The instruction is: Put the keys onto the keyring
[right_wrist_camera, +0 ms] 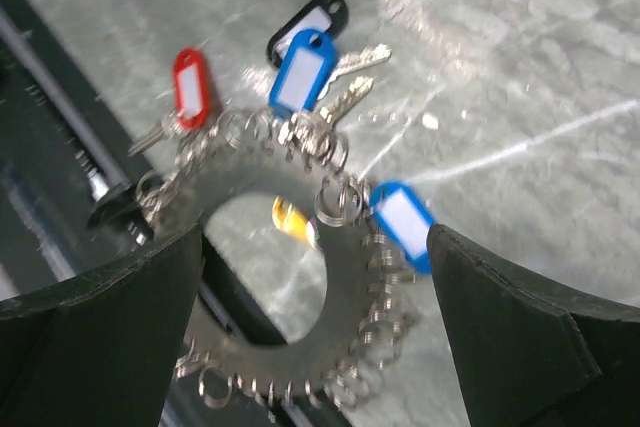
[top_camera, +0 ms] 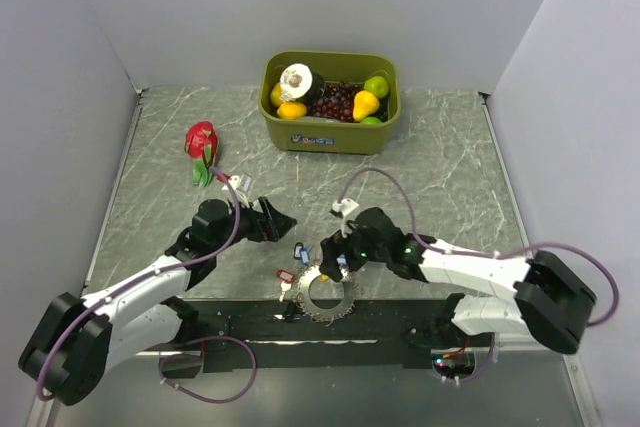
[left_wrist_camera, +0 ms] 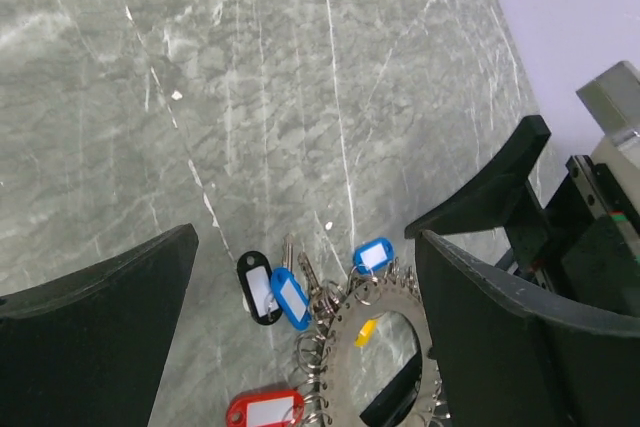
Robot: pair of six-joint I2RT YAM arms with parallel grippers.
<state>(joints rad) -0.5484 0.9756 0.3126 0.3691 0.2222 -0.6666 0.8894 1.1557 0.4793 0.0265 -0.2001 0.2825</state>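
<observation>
Left end effector [left_wrist_camera: 305, 247]: black jaws wide apart, nothing between them; left of centre in the top view.
Right end effector [right_wrist_camera: 315, 242]: black jaws wide apart, nothing held; right of centre in the top view.
Large grey metal keyring [top_camera: 309, 299]: flat, rim of small coiled loops; lower centre of top view, between both end effectors, lower edge over a black strip [top_camera: 250, 325].
Small silvery keys with coloured plastic tags [left_wrist_camera: 290, 297]: black, two blue and red at the keyring's rim, touching it; yellow inside the hole. Threaded on or not: cannot tell.
Grey marble-pattern worktop [top_camera: 440, 177]: carries everything.
Olive-green plastic bin of fruit [top_camera: 330, 135]: top centre.
Red dragon fruit [top_camera: 200, 142]: upper left.
</observation>
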